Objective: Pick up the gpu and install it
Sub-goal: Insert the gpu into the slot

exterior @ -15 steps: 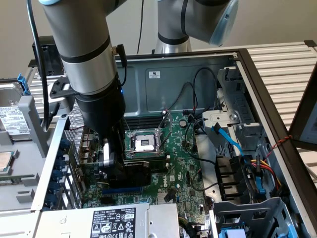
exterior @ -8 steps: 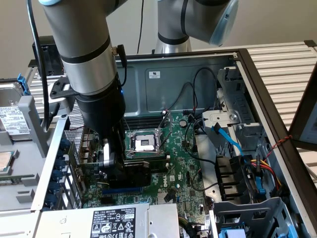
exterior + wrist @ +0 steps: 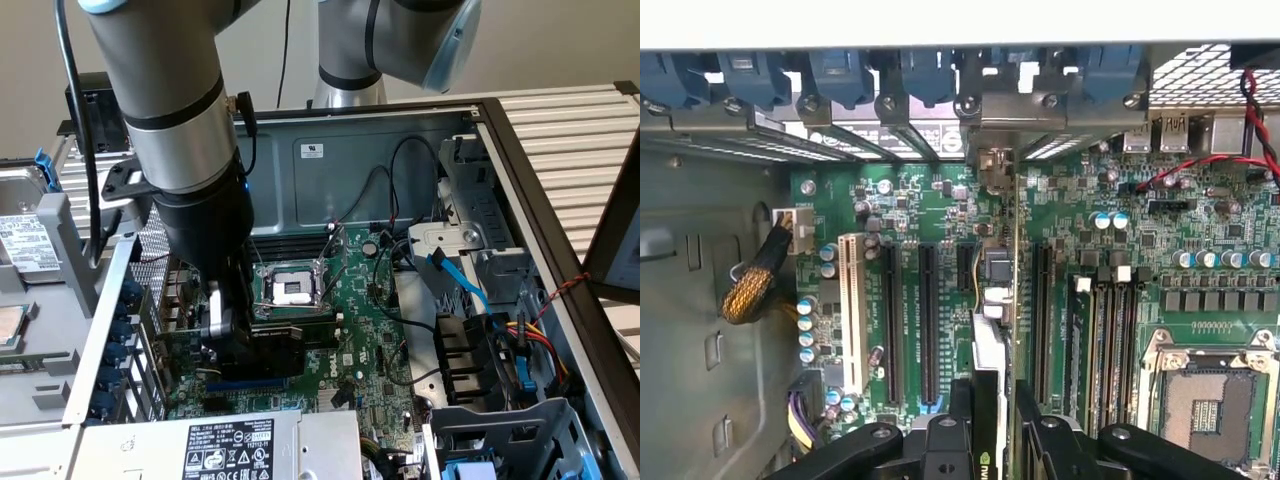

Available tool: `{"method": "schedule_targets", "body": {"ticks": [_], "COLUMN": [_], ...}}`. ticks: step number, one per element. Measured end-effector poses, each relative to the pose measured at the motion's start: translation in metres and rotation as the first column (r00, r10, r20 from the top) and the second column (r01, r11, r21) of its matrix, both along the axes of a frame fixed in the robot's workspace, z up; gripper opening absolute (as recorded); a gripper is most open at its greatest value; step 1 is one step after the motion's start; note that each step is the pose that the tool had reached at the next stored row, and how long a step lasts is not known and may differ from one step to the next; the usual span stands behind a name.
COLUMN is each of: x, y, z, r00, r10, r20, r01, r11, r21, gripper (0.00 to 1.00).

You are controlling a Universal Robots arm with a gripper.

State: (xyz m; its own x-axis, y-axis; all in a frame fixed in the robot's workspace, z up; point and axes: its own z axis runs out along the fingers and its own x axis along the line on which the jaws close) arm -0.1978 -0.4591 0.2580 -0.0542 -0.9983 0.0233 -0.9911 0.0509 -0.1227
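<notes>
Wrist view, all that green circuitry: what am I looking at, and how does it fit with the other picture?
The machine is a robot arm reaching into an open computer case. The exterior view comes from a camera off the arm; the wrist view from a camera on its wrist, looking past its hand. The green sheet is the computer's main board, with long black slots for cards. The hand is shut on the gpu, a small card seen edge-on here, standing upright among those slots. In the exterior view, the silver square is the processor socket and the grey labelled box is the power supply.
</notes>
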Motion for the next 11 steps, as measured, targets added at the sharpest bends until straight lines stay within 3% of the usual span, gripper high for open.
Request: {"method": "schedule_targets", "body": {"ticks": [7, 11], "x": [0.0003, 0.0079], "y": [0.0, 0.0], "z": [0.0049, 0.0065], "r00": [1.0, 1.0], "r10": [0.0, 0.0], "r20": [0.0, 0.0001], "r01": [0.0, 0.0], "r11": [1.0, 1.0], "r21": [0.0001, 0.0001], "gripper": [0.27, 0.27]}}
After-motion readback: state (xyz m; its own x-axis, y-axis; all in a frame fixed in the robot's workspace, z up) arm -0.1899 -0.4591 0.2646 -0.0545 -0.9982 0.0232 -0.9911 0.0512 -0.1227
